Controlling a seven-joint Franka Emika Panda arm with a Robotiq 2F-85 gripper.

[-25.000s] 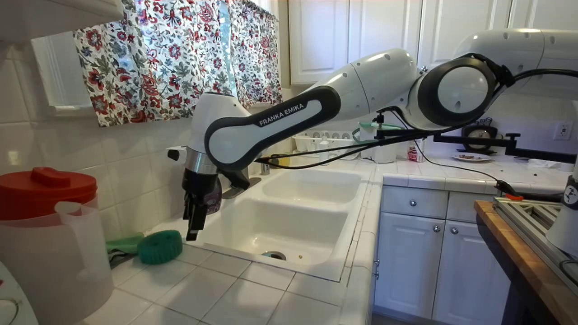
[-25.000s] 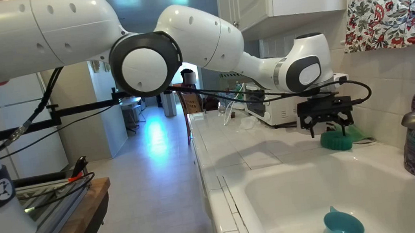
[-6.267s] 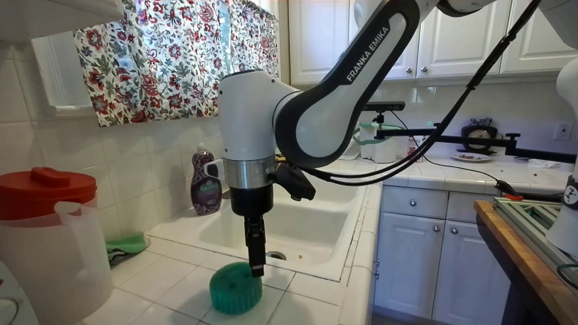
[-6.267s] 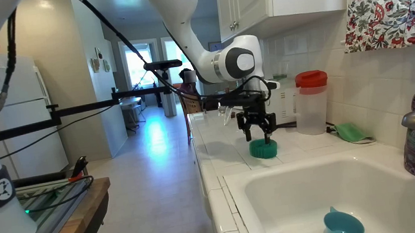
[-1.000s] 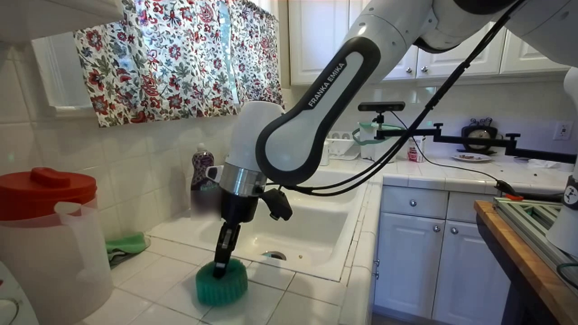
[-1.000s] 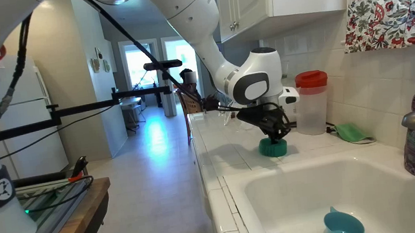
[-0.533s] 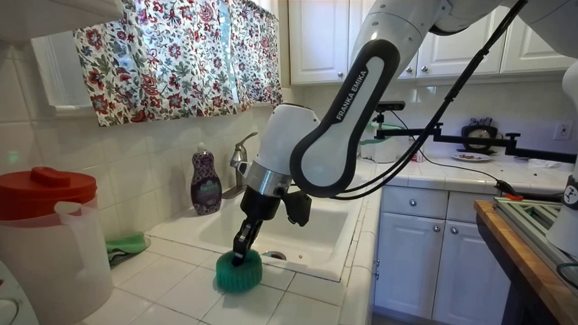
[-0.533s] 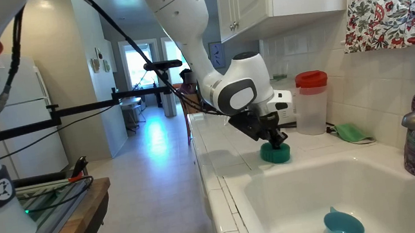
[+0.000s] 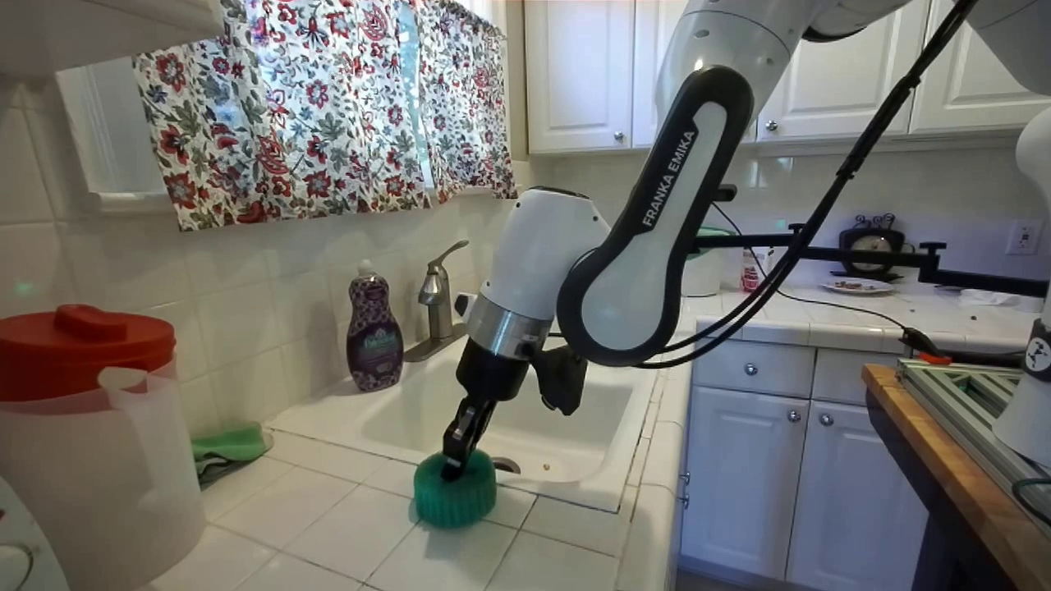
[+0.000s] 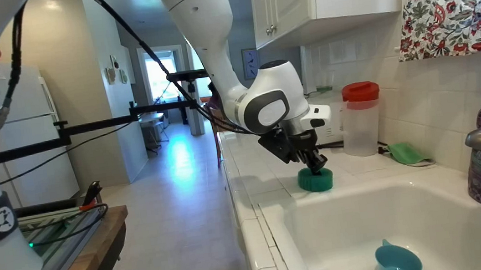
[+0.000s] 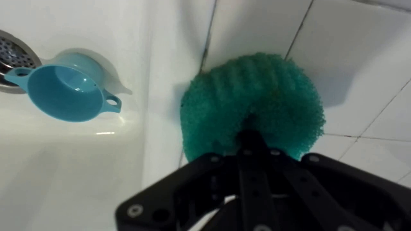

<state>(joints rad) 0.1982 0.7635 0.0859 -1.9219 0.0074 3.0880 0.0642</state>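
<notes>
Wrist view, from the left: a blue cup (image 11: 64,99) is sitting down in the white sink (image 11: 96,173), next to the drain (image 11: 16,53). That side is looking like the risky one. Right by the sink's edge, a round green sponge (image 11: 247,89) is resting on the counter (image 11: 379,99), and it is hiding part of the line where the rim is meeting the counter. With a hard shove that way, it could be tipping over the edge and landing near the cup. The cause would be how little is guiding it: the gripper (image 11: 249,134) is only poking the middle, so the sponge could be spinning round, or the tips could be slipping out. Too much pushing down could be squashing it, too.

As for the gripper, its fingers are sitting tight together, with no gap showing, and the tips are poking into the sponge's top. Whether they are pinching a bit of it, I cannot tell. The sponge is lying right under the gripper, touching it and spreading out around the tips.

In an exterior view, left to right, a red-lidded jug (image 9: 74,468), a green cloth (image 9: 234,443) and a soap bottle (image 9: 374,336) are all sitting apart from the sponge.
</notes>
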